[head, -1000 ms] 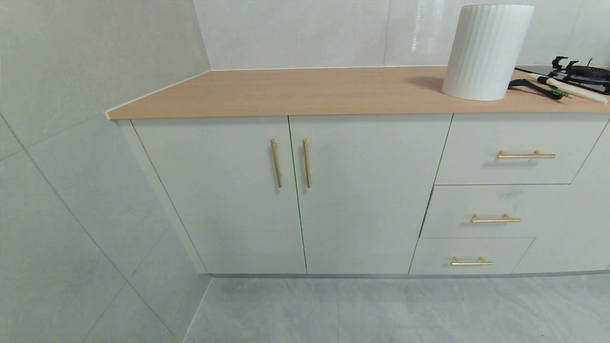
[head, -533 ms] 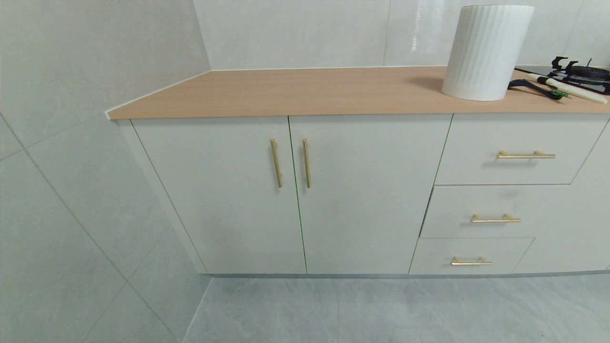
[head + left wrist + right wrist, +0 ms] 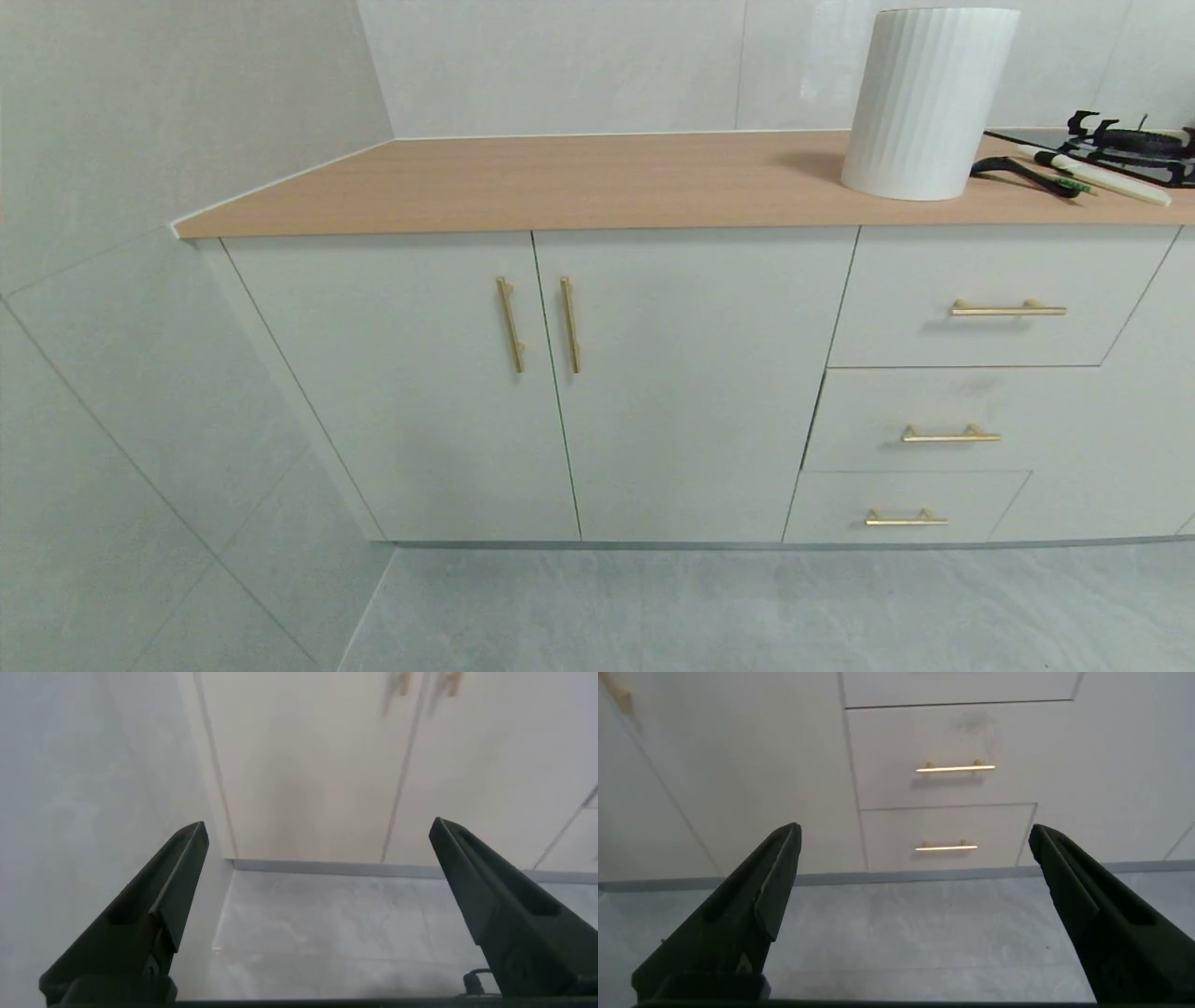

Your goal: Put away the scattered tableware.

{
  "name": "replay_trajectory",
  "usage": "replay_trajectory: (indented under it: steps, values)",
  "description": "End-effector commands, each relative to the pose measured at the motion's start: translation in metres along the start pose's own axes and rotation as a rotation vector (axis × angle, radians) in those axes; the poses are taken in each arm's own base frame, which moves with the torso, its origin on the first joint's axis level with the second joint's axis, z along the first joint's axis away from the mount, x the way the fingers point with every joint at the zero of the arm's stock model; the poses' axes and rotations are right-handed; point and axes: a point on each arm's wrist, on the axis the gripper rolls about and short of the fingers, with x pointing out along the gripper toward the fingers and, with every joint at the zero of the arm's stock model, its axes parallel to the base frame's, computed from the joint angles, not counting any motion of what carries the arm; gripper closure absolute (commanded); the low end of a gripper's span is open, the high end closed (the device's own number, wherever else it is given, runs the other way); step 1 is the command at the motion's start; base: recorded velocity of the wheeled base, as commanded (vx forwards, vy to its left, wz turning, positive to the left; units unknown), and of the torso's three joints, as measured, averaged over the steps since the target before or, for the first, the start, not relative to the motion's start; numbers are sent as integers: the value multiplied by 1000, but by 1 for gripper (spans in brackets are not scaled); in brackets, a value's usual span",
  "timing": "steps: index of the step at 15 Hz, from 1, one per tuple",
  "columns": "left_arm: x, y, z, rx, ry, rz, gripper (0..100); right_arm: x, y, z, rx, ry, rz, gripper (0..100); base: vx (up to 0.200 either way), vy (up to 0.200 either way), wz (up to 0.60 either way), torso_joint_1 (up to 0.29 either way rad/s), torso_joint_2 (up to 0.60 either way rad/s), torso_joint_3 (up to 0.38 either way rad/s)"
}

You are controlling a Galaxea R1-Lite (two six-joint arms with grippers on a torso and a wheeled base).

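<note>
Now: L gripper [image 3: 318, 829] & R gripper [image 3: 915, 833] gape wide, empty, facing cabinet [image 3: 700, 392] w/ 3 drawers [image 3: 934, 271]; utensils [image 3: 1092, 174] lie on counter [image 3: 560, 177].

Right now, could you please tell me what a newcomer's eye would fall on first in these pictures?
The tall white ribbed container stands out first, upright on the wooden countertop toward the right, with a few dark and white utensils lying to its right. Next come the gold handles on the pale cabinet doors and drawers below.
</note>
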Motion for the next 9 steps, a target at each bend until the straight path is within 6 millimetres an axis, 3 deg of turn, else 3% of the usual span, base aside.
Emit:
replay_trajectory:
  steps: [1,9]
  values:
    - [0,0,0,-2,2,1,0,0,0,0,0,1,0,0,0,-200,0,2,2,7]
    - [0,0,0,-3,2,1,0,0,0,0,0,1,0,0,0,-200,0,2,3,3]
